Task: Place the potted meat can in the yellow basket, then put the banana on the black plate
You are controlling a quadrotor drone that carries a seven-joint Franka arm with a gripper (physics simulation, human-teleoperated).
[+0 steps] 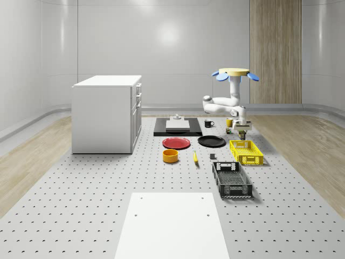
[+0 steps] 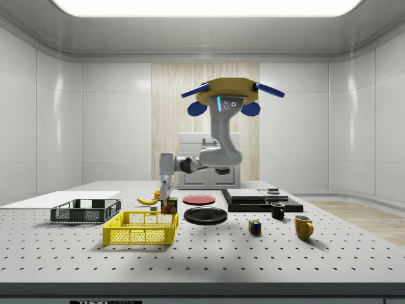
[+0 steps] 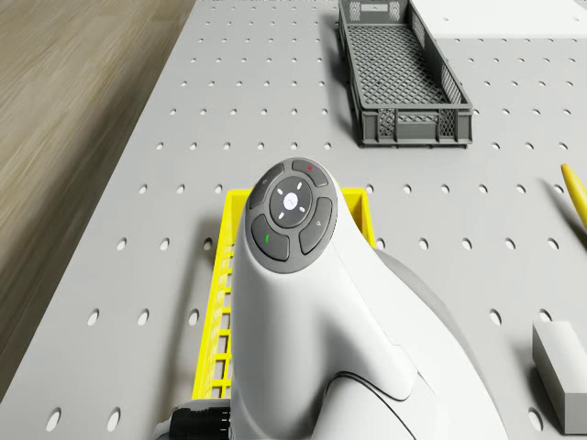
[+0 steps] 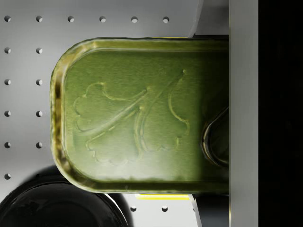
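Overhead: drone (image 1: 234,72) hovers beside yellow basket (image 1: 246,152) | wrist: jaws pinch potted meat can (image 4: 142,116)

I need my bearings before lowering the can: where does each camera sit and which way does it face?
Whole-scene view: high, off the robot, facing the far wall; drone hovers behind the yellow basket.
Side view: table level; drone, arm, basket's long side.
Drone view: forward and down; arm over the basket.
Wrist view: along the gripper onto the potted meat can; black plate below.
Whole-scene and side views share banana, plate, basket.
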